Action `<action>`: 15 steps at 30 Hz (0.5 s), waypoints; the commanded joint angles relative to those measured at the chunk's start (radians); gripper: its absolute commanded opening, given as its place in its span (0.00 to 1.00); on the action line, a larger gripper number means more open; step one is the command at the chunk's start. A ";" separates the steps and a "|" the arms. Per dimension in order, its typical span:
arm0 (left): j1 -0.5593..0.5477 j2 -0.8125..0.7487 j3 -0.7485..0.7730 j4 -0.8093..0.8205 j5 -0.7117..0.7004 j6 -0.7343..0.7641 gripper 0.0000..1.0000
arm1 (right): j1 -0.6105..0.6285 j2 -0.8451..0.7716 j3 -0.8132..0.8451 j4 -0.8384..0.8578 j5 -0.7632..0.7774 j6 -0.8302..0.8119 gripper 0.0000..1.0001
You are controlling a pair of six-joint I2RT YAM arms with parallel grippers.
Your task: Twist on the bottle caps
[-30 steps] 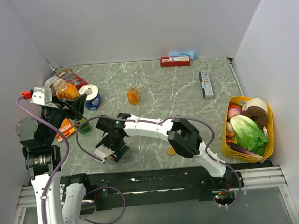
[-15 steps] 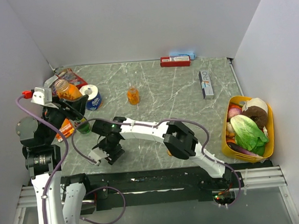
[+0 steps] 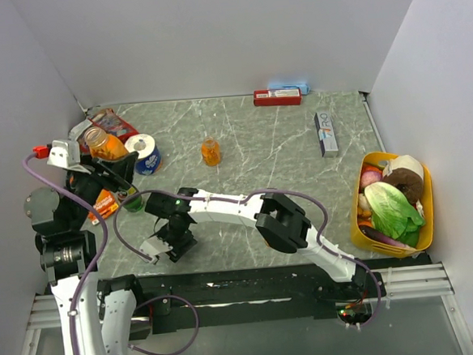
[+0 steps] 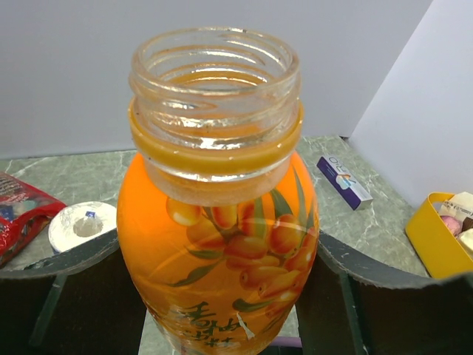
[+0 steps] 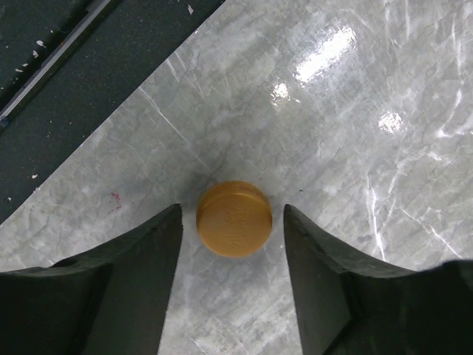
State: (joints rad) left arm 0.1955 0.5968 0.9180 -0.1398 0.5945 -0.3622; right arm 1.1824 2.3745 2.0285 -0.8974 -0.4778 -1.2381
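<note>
r gripper (image 5: pixel 231 213) straddles cap (image 5: pixel 233 220); l gripper (image 4: pixel 220 263) clamps bottle (image 4: pixel 218 200), tp roll (image 4: pixel 83 225) beside.

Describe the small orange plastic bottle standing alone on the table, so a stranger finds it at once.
On the grey-green marble table, look at the far middle, right of the white toilet-paper roll in a blue wrapper. The small orange plastic bottle stands upright there, free on all sides; the other orange bottle is up in the left gripper.
</note>
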 commanded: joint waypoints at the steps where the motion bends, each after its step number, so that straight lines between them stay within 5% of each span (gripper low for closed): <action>1: 0.012 -0.009 -0.008 0.031 0.027 -0.034 0.04 | 0.005 0.008 -0.002 0.008 -0.001 0.011 0.61; 15: 0.012 0.006 -0.027 0.063 0.062 -0.029 0.04 | -0.004 -0.012 -0.031 0.006 0.030 0.023 0.46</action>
State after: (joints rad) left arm 0.1997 0.6003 0.9031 -0.1295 0.6159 -0.3859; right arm 1.1824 2.3741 2.0121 -0.8951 -0.4656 -1.2247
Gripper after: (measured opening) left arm 0.684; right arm 0.505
